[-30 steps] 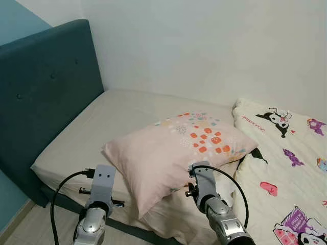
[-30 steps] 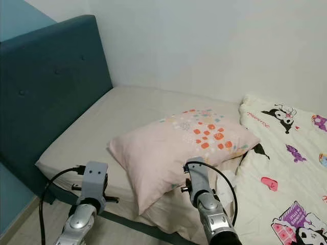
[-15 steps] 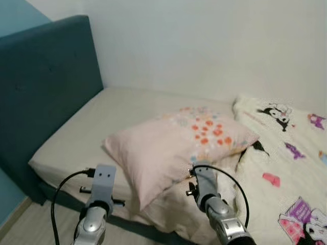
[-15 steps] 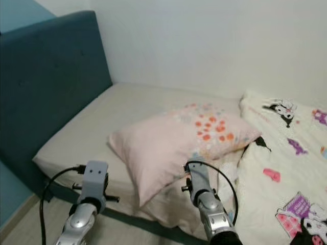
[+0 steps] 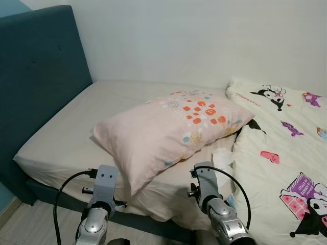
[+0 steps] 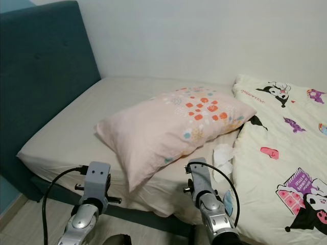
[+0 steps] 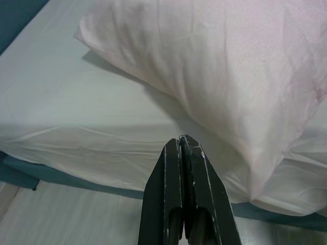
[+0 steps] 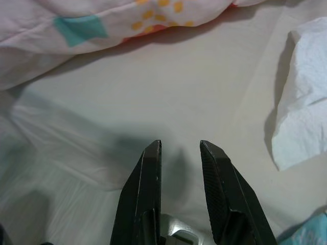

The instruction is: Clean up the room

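Note:
A pink pillow with orange and teal squares lies askew across the middle of the bed, one corner reaching toward the near edge. A crumpled white tissue rests on the sheet between the pillow and a cartoon-print blanket. My left gripper is shut and empty, hovering at the bed's near edge just below the pillow's corner. My right gripper is open over bare sheet, with the tissue off to one side of its fingers and the pillow's edge ahead.
A teal padded headboard stands at the left, a white wall behind. The beige sheet is bare left of the pillow. A small light-blue item lies at the bed edge by my right arm. Wood floor below.
The whole view has shifted and sharpened as the camera moved, so the bed sits further left. The tissue beside the pillow has come into sight. Both arms have moved lower.

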